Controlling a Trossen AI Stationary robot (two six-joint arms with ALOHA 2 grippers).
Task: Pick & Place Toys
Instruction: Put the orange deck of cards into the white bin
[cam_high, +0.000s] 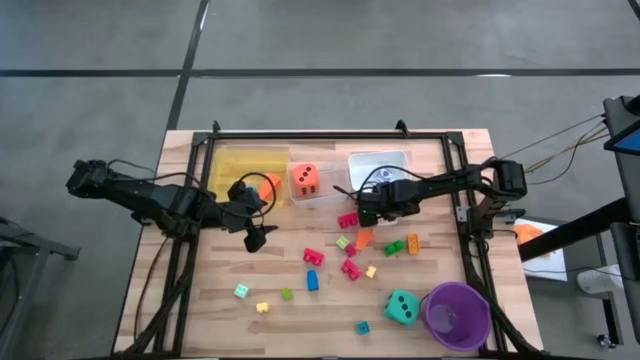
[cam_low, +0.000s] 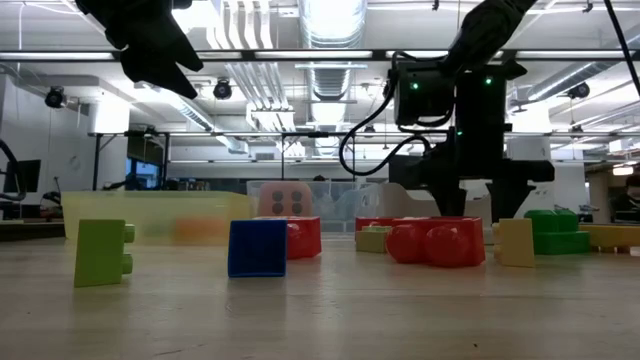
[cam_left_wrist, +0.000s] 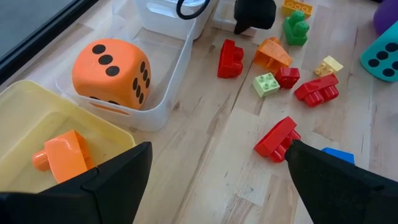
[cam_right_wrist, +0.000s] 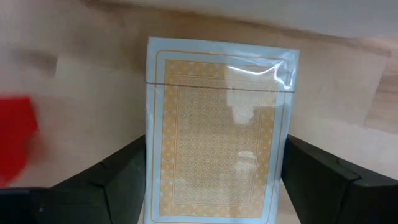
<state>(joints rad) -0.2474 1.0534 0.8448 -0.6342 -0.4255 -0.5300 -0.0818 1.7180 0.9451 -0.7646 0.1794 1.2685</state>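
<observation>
Right pincer (cam_right_wrist: 214, 186) down at the surface (cam_high: 300, 310) near the middle, just in front of the clear tray (cam_high: 378, 165), fingers standing either side of a wrapped pack of cards (cam_right_wrist: 217, 130); from the right wrist view, no gap on either side, so closed on the pack and already gripping. Pack lying flat on the wood, patterned orange back up, glossy film catching light. Likely light and stiff, but slick in its wrap; best taken across the narrow width, squeezing the long edges, low enough to catch the sides rather than skate over the top.

Left pincer (cam_left_wrist: 211, 180) hanging wide and empty above the near edge of the yellow tray (cam_left_wrist: 25, 124), an orange block (cam_left_wrist: 62, 155) already inside it. Orange dice (cam_left_wrist: 112, 71) sitting in the clear tray (cam_left_wrist: 155, 106) alongside. Red blocks (cam_left_wrist: 277, 138), green block (cam_left_wrist: 296, 28) and others scattered loose beyond; teal dice (cam_high: 402, 308) near the purple cup (cam_high: 458, 315).

No readable writing or brand on the pack; only black pips on the dice.
</observation>
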